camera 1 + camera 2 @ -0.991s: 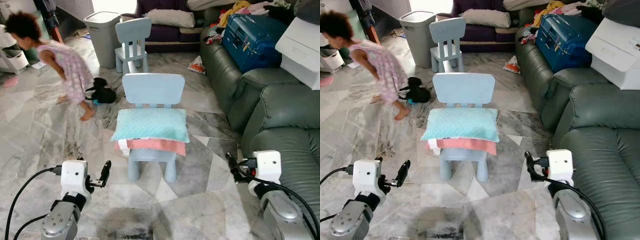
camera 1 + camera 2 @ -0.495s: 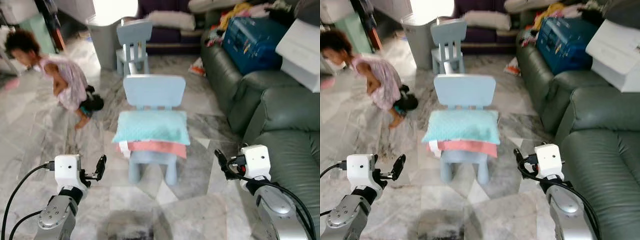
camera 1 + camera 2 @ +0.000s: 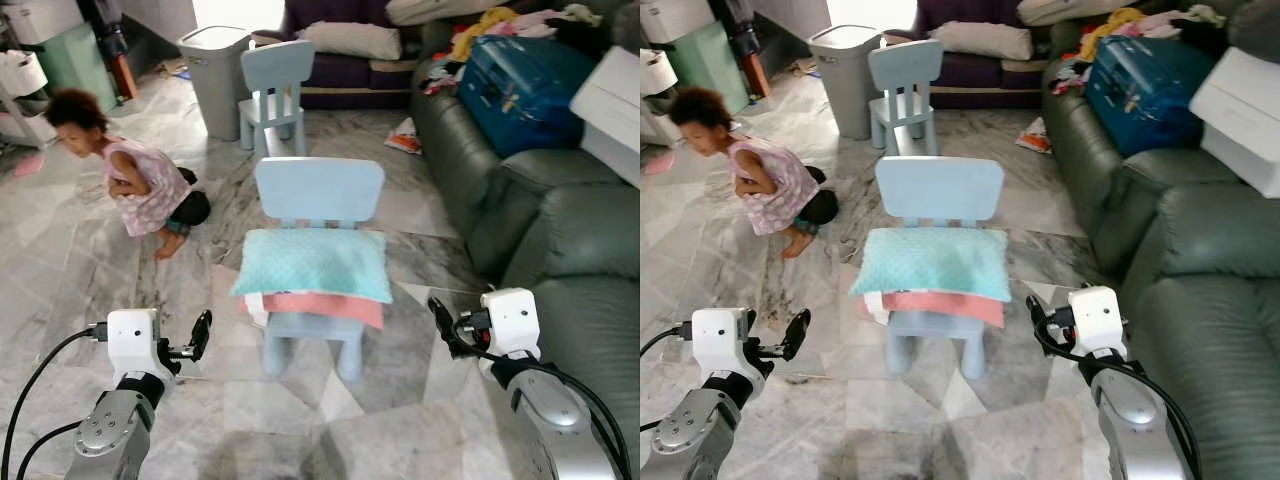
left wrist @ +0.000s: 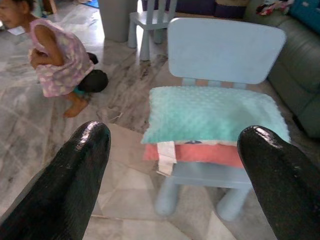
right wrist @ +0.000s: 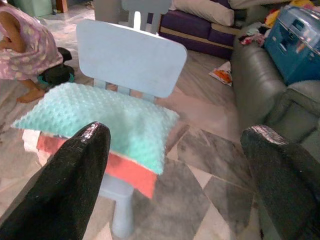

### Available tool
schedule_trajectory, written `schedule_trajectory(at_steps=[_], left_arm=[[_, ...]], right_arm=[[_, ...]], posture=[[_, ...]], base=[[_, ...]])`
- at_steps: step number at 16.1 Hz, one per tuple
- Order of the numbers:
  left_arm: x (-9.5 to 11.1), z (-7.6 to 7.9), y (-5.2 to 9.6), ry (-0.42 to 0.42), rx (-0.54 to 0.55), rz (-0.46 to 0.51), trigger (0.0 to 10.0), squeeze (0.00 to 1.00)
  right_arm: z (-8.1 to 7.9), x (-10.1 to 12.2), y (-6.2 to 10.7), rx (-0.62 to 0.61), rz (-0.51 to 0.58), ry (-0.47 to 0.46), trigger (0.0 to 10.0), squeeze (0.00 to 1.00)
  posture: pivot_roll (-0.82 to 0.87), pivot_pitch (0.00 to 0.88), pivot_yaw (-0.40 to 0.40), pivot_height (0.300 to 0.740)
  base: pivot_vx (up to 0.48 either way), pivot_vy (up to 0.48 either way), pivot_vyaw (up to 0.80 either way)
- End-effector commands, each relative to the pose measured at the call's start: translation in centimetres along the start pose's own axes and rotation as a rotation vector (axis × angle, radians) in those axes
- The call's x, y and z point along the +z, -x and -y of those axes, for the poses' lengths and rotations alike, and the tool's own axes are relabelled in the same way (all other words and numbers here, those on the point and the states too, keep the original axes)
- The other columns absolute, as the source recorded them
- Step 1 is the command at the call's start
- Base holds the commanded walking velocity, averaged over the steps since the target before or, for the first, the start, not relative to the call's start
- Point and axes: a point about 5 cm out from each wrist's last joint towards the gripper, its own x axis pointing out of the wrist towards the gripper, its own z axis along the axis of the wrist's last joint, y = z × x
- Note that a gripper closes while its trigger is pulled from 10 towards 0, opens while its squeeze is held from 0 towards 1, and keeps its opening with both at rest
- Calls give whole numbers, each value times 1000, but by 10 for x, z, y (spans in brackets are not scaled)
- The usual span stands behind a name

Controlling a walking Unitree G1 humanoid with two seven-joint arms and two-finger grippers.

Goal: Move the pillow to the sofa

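At the lower left of the head view the left gripper [image 3: 198,336] is raised forward, its fingers [image 4: 70,172] spread wide and holding nothing. In the centre, the teal pillow [image 3: 314,264] lies on a pink cushion [image 3: 330,305] on the small blue chair [image 3: 319,190], ahead of both grippers and apart from them. At lower right the right gripper [image 3: 441,325] mirrors it, fingers [image 5: 75,175] spread, beside the green sofa [image 3: 560,220].
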Motion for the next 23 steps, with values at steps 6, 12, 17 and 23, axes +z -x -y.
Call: schedule_trajectory(at_steps=[6, 12, 17, 23], left_arm=[[1, -3, -2, -1, 4, -11, 10000, 0], [1, -5, -4, -7, 5, -13, 10000, 0], [2, -5, -5, -6, 4, -13, 10000, 0], [-1, -3, -5, -2, 4, -19, 10000, 0]], right_arm=[[-1, 11, -3, -2, 40, 11, 10000, 0], [-3, 13, -5, 5, 48, 13, 10000, 0], [-4, 12, -6, 9, 47, 22, 10000, 0], [-3, 11, -5, 7, 44, 25, 10000, 0]], posture=[[-96, 0, 8, 740], [-90, 0, 6, 740], [-89, 0, 8, 740], [-92, 0, 8, 740]], base=[[431, 0, 0], [432, 0, 0], [398, 219, 0], [199, 249, 0]])
